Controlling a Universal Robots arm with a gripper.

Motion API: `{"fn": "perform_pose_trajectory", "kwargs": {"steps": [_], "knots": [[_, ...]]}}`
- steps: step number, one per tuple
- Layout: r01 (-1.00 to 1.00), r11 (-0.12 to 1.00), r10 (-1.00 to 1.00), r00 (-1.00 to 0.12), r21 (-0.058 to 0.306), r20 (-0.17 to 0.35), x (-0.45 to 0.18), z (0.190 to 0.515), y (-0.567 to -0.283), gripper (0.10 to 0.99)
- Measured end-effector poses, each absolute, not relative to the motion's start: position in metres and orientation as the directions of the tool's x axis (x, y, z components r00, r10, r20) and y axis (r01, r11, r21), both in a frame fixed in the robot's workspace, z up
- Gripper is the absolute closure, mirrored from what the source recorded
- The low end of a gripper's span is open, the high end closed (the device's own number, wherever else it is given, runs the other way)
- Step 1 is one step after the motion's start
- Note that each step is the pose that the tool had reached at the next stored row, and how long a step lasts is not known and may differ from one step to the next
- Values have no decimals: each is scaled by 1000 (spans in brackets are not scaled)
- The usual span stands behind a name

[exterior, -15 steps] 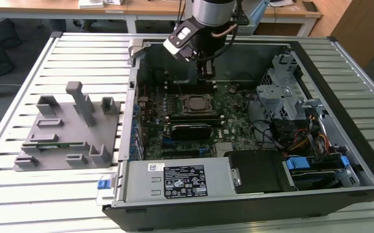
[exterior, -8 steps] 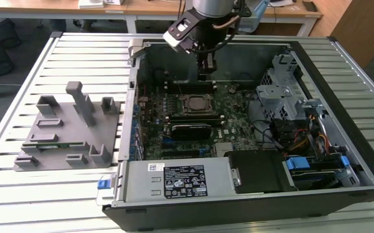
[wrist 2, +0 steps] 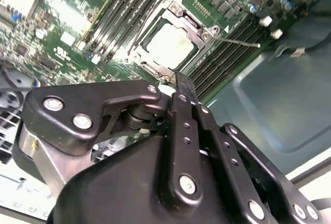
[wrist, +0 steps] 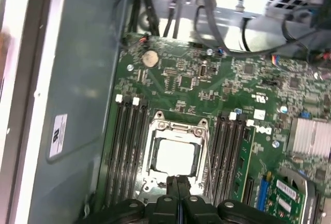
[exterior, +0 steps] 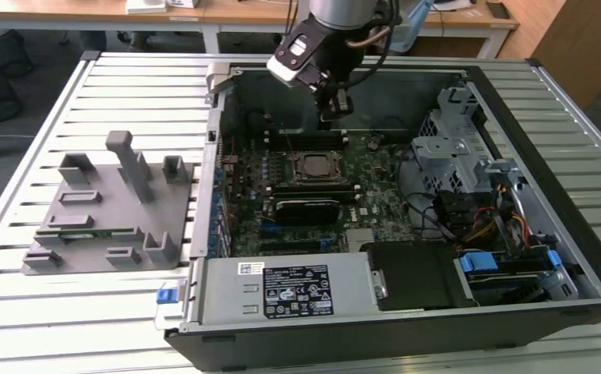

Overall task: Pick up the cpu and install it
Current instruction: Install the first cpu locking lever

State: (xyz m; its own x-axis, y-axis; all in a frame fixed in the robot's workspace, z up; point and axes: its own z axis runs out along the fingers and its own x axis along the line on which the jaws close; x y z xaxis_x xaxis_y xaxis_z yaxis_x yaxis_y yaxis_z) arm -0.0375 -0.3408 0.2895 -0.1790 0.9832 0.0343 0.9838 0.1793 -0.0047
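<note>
The cpu (exterior: 311, 166) lies flat inside the metal socket frame on the green motherboard (exterior: 373, 195), silvery-white top facing up. It also shows in the second wrist view (wrist 2: 168, 45) and the first wrist view (wrist: 175, 155). My gripper (exterior: 334, 115) hangs above the board, a little toward the case's far wall from the socket. Its two black fingers (wrist: 172, 190) are pressed together with nothing between them. In the second wrist view the gripper's tip (wrist 2: 183, 84) stands just beside the socket frame's edge, apart from the cpu.
The open computer case (exterior: 508, 78) lies on a slatted table. Black memory slots (wrist: 126, 151) flank the socket. A power supply (exterior: 279, 290) sits at the near side and a drive cage with cables (exterior: 456, 148) on the exterior view's right. A grey fixture (exterior: 113, 206) holds a green memory stick (exterior: 84, 231).
</note>
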Motion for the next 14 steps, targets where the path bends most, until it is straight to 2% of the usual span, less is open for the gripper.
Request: {"fn": "perform_pose_trajectory", "kwargs": {"steps": [14], "knots": [[907,421,907,-421,-5,34,-37,287,-341,980]]}}
